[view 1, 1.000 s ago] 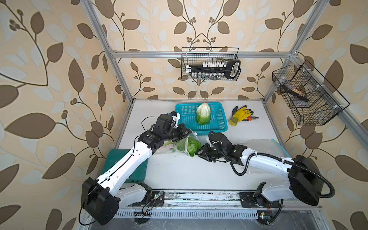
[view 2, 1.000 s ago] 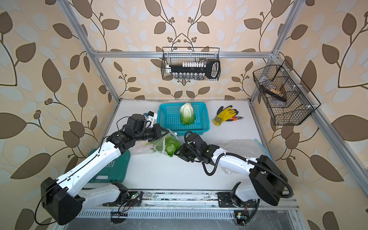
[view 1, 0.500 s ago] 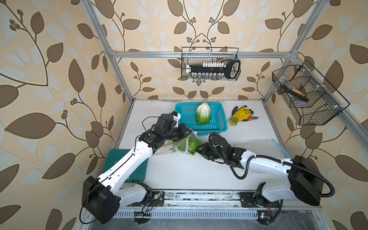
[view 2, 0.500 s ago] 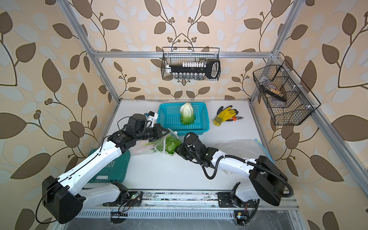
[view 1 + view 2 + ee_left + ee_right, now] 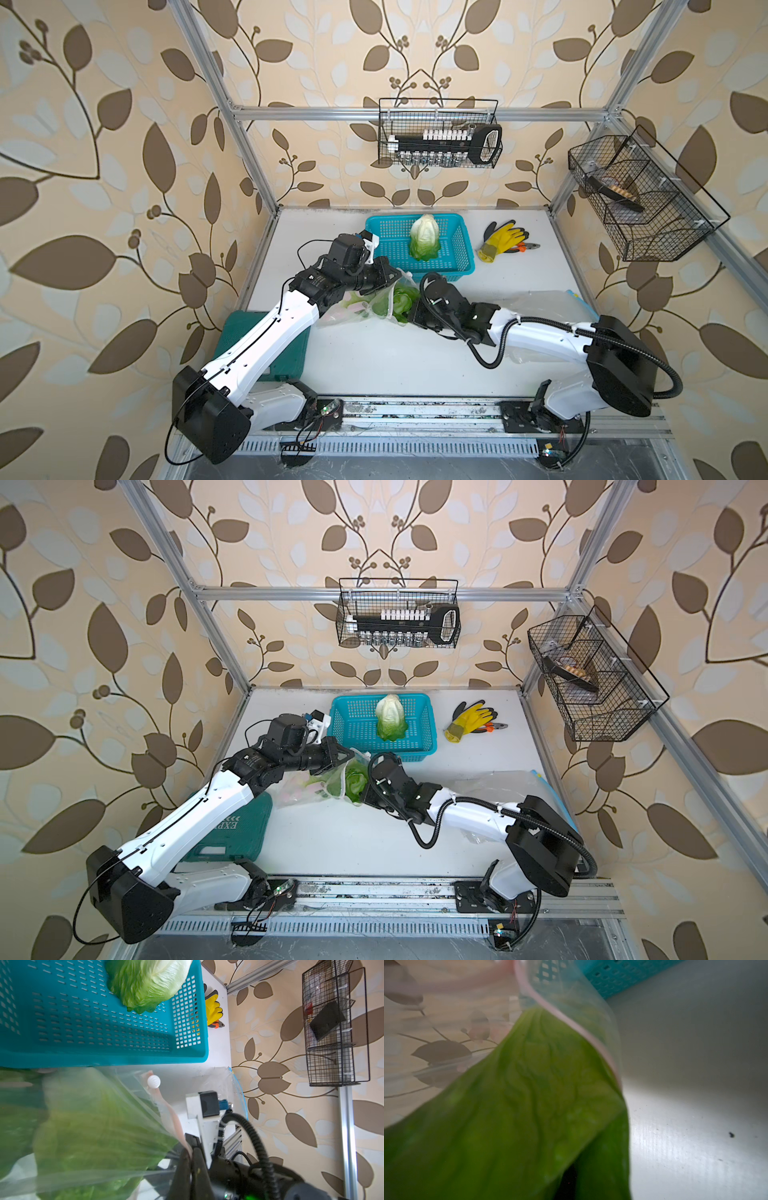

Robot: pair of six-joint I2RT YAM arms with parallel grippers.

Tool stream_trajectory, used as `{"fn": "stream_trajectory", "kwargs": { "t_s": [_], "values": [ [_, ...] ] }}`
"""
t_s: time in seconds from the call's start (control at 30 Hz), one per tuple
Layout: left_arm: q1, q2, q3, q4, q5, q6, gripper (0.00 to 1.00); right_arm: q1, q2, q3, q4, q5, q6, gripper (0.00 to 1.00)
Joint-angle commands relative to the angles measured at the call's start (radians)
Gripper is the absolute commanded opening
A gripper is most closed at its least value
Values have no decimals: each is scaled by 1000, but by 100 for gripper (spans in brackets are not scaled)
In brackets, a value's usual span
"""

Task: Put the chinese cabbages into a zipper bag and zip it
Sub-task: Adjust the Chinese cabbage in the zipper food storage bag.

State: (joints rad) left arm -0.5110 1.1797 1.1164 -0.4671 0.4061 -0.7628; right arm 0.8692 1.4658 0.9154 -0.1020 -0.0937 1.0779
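Now crinkled green cabbage (image 5: 401, 301) sits in clear bag (image 5: 353, 311), left gripper (image 5: 190, 1153) pinching its rim, right gripper (image 5: 411, 311) closed.

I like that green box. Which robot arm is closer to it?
Left. The left arm stretches right over the green box; the right arm lies across the table, well away from it.

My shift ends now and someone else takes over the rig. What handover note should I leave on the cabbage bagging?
Left gripper: shut on the zipper bag at its rim, holding the mouth up.
Right gripper: shut, at the cabbage leaves by the bag's mouth.
Things: bagged cabbage shows green through the plastic, count unclear, leaves seem to poke out; loose cabbage lies in the blue basket.
Done: bagging partly.
Left: bag the loose cabbage, tuck the leaves in, zip shut.
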Motion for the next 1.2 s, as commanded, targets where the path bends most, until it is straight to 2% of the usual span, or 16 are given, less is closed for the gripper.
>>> {"fn": "stream_trajectory", "kwargs": {
  "t_s": [0.0,0.1,0.23,0.33,0.4,0.47,0.53,0.63,0.7,0.9,1.03,1.17],
  "values": [
    [-2,-77,95,-80,-36,98,0,-88,-79,133,-355,-167,-289,2],
    [-1,-87,72,-31,-17,51,0,-146,-70,305,-558,-206,-484,1],
    [-8,-108,102,61,25,-44,0,-159,-22,539,-679,-243,-646,1],
    [-48,-140,84,137,5,-102,0,-177,12,578,-717,-337,-725,7],
    [-85,-147,-3,216,-10,-154,0,-210,51,537,-764,-339,-718,8],
    [-94,-129,-95,266,-6,-188,0,-230,60,444,-728,-337,-707,11],
    [-93,-114,-169,312,-21,-204,0,-233,52,371,-683,-280,-705,14],
    [-91,-82,-186,315,-22,-193,0,-233,65,355,-726,-215,-735,27],
    [-92,-69,-168,308,-9,-180,0,-233,53,356,-756,-199,-743,43],
    [-91,-55,-115,248,-12,-128,0,-244,-42,479,-952,-195,-832,67],
    [-90,-55,-107,254,1,-127,0,-287,-68,632,-1094,-154,-871,70],
    [-91,-54,-108,254,0,-122,0,-332,-49,791,-1120,-183,-843,70]
  ]
}}
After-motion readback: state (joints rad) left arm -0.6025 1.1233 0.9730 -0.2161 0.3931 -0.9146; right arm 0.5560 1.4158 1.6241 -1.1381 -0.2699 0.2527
